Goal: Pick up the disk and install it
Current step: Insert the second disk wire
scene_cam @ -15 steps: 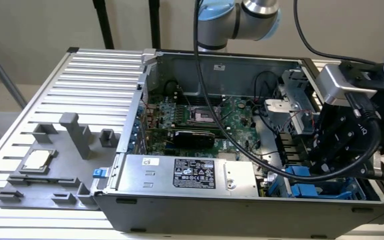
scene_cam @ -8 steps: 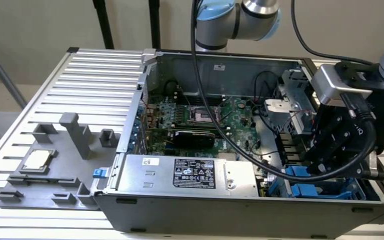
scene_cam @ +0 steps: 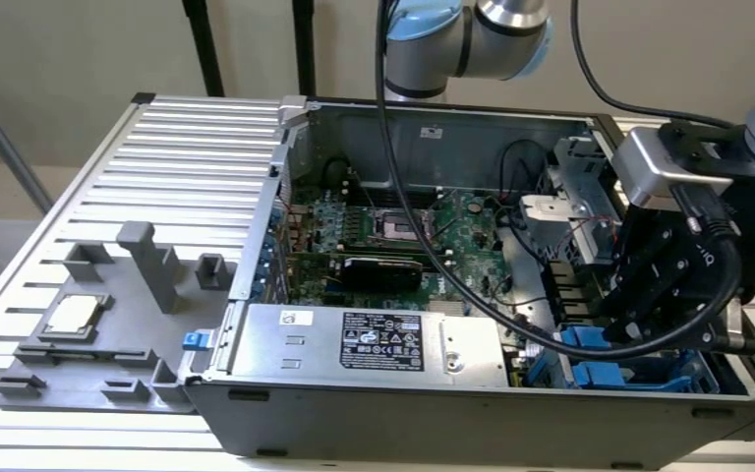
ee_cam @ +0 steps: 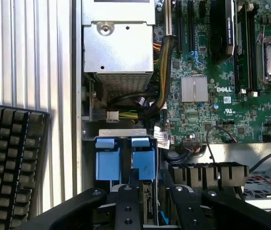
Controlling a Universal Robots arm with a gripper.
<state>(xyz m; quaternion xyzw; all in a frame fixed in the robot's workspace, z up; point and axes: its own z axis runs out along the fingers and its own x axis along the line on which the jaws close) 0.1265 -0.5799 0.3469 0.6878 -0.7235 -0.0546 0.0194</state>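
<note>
While the arm hangs over the open computer case [scene_cam: 483, 421], the gripper [scene_cam: 620, 329] sits at about 4 o'clock of the case in the exterior view, low over the drive bay in the front corner

- Gripper [ee_cam: 152, 203]: jaws roughly halfway apart, closed on the disk [ee_cam: 148, 203], which stands edge-on between the two black fingers [ee_cam: 126, 203]; grey body, thin blue strip along one side
- Disk is directly under the wrist, down in the bay, just beside two blue pull tabs [ee_cam: 107, 160] that stand side by side
- Power supply [scene_cam: 365, 339] at 9 o'clock of the gripper, close by; motherboard [scene_cam: 391, 226] at 10 o'clock
- Small square chip [scene_cam: 74, 315] rests on the grey fixture on the ribbed table [scene_cam: 194, 147], well apart, at 9 o'clock of the case
- Keyboard [ee_cam: 11, 158] lies on the table outside the case wall
</note>
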